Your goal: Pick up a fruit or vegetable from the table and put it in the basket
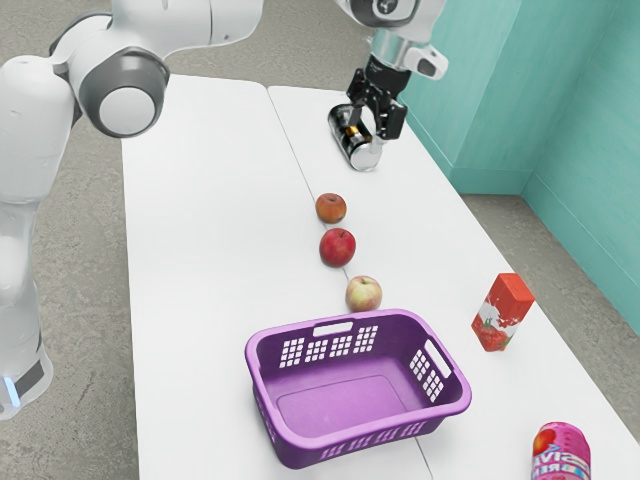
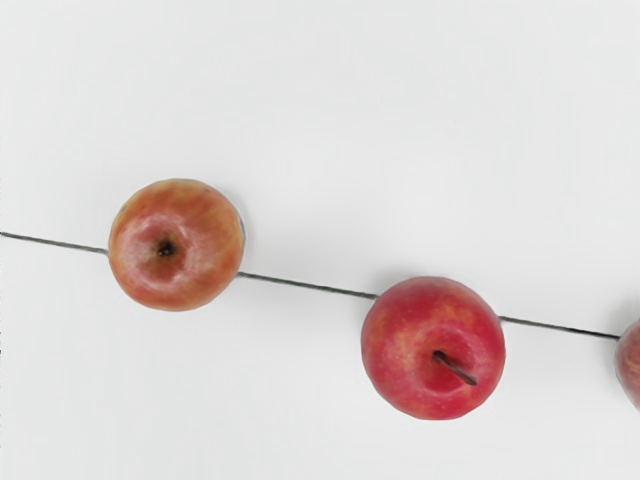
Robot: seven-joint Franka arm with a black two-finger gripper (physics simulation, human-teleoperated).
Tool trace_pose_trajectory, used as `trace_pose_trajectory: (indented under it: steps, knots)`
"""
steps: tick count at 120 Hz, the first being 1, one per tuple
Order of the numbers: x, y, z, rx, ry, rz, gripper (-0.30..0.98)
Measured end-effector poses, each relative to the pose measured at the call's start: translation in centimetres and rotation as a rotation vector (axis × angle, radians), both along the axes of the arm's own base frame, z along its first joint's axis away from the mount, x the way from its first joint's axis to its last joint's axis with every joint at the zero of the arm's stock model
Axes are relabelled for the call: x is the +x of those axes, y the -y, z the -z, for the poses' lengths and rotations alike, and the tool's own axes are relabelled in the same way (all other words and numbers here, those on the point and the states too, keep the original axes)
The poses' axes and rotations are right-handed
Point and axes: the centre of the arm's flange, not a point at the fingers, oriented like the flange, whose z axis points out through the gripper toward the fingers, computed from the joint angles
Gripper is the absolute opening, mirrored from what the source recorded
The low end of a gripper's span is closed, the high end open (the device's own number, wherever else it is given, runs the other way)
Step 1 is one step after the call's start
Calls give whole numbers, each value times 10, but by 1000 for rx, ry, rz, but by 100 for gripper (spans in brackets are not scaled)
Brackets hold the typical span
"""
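End effector (image 1: pixel 374 124): released, 2 black fingers spread apart, held above the worktop (image 1: pixel 215 250). In the exterior view it overlaps part of a dark-and-silver can (image 1: pixel 362 154), which lies on its side.

Task fruit: 3 pieces on the worktop, outside the basket, in a loose row along the dark seam. Orange-brown fruit (image 1: pixel 331 208) is farthest from the basket, red apple (image 1: pixel 338 247) in the middle, pale yellow-pink apple (image 1: pixel 363 294) nearest, just beside the basket's rim. All 3 are apart from each other.

Wrist view looks down on the row: red apple with its stem up, between an orange-red fruit with a dark hollow and another reddish fruit cut by the view's edge. Can't tell which outer fruit is which there.

Purple basket (image 1: pixel 345 405): upright, open top, grid-like holes in the walls, handle slots. Red-and-white carton (image 1: pixel 502 312) stands upright, toward the exterior view's right. Pink can (image 1: pixel 562 455) lies on its side near that view's lower right corner, partly cut off.
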Motion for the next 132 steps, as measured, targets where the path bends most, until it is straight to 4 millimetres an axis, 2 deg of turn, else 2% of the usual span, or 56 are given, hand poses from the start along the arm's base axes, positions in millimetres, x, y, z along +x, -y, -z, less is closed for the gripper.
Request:
trace_pose_trajectory:
  steps: [27, 33, 39, 48, 54, 79, 96, 102, 110, 119, 132]
  knots:
    - [4, -12, 0, -28, 39, -23, 69]
    - [5, -8, -1, -36, 46, -16, 69]
    - [11, 18, -1, -48, 55, 34, 69]
    - [19, 80, 1, -49, 68, 150, 68]
    - [20, 106, 1, -45, 79, 194, 68]
    - [22, 164, 4, -55, 98, 297, 69]
    - [20, 191, 6, -67, 102, 341, 69]
    - [27, 193, 24, -69, 77, 344, 69]
    - [34, 196, 69, -67, 15, 343, 69]
    - [37, 197, 105, -64, -23, 342, 69]
    - [39, 195, 147, -63, -58, 334, 69]
